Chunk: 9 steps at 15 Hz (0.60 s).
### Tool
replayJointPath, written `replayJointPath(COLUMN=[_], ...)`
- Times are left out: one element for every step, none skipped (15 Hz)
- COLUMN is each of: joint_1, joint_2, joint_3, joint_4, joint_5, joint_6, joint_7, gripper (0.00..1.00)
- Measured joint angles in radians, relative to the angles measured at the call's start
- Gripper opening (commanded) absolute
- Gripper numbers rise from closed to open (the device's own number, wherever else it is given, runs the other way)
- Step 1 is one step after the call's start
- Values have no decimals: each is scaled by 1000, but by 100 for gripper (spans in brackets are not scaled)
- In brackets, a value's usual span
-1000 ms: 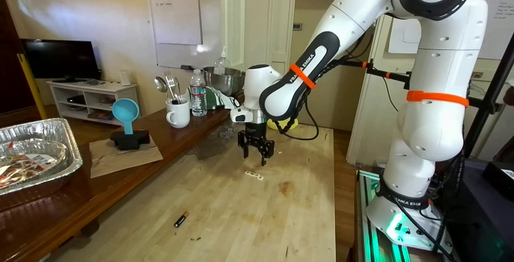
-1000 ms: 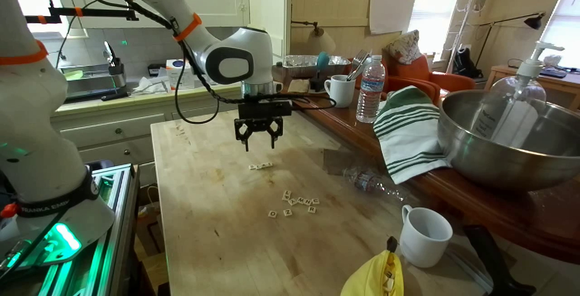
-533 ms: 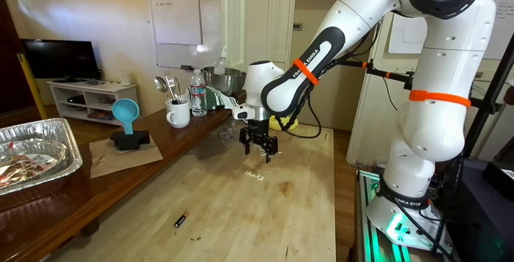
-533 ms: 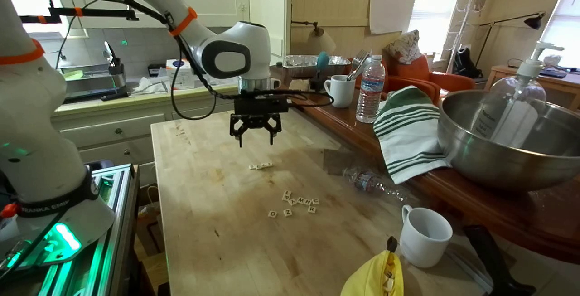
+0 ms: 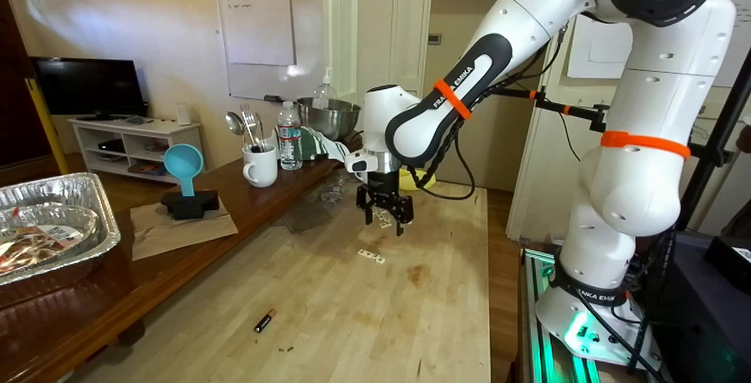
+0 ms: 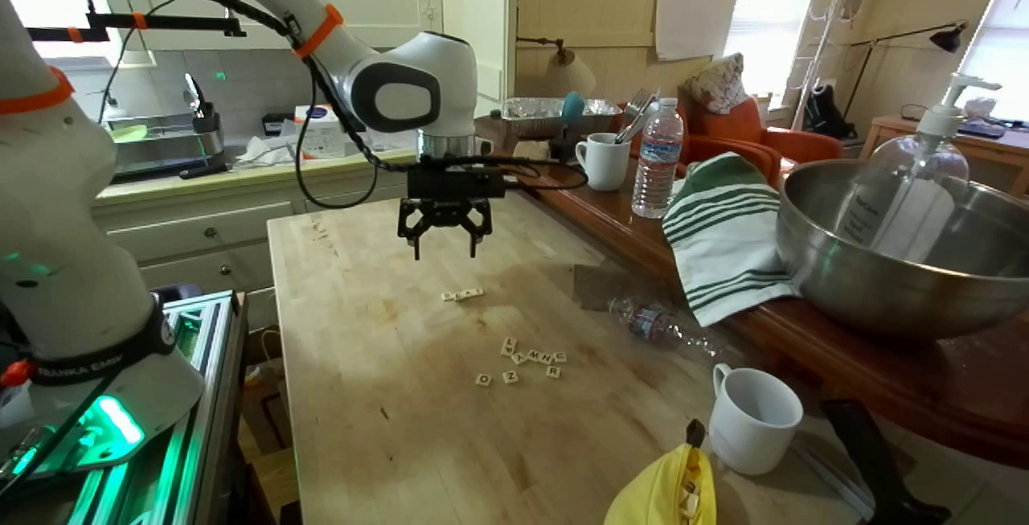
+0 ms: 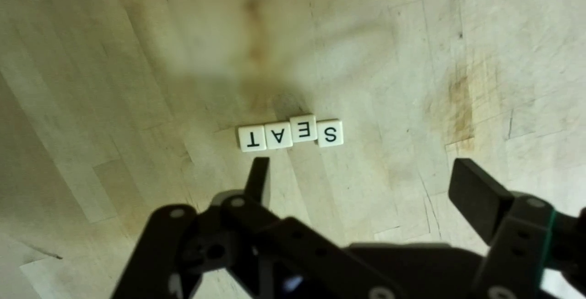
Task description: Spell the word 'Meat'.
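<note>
In an exterior view, your gripper (image 5: 384, 227) has moved twd 2 o'clock vs 1s ago; SEAT letter-tile row (image 5: 371, 255), unmoved on tabletop (image 5: 375, 312), at its 7. In an exterior view, it's gone twd 10; loose letter tiles (image 6: 519, 358), same pos, at row's 4:30. Wrist view: jaws wide apart, row at their 10.

Four square, cream-coloured letter tiles (image 7: 294, 135) lie flat, face up, in a short row on the wooden table (image 7: 389, 74). Wrist view, left to right, letters inverted: T tile (image 7: 252, 138), A tile (image 7: 278, 135), E tile (image 7: 303, 128), S tile (image 7: 330, 133). Read upright: SEAT. The E tile sits slightly out of line. In an exterior view, loose tiles (image 6: 534, 356) lie scattered, apart from the row; O and R legible, some letters unclear.
</note>
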Motion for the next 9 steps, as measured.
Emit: replayJointPath(joint_1=[1, 3, 5, 7, 10, 14, 17, 19, 21], joint_2=[-5, -10, -15, -20, -26, -31, -36, -40, -44], joint_3=[-2, -4, -5, -7, -10, -13, -16, -18, -20], joint_4=[-2, -5, -10, -15, -20, -24, -28, -31, -34], joint_5=[0, 0, 0, 0, 1, 4, 7, 9, 10], joint_6=[-2, -2, -2, -2, -2, -2, -2, -2, -2], joint_7=[-2, -6, -12, -17, -21, -25, -28, -30, -31], gripper=[100, 100, 100, 100, 100, 100, 100, 100, 100])
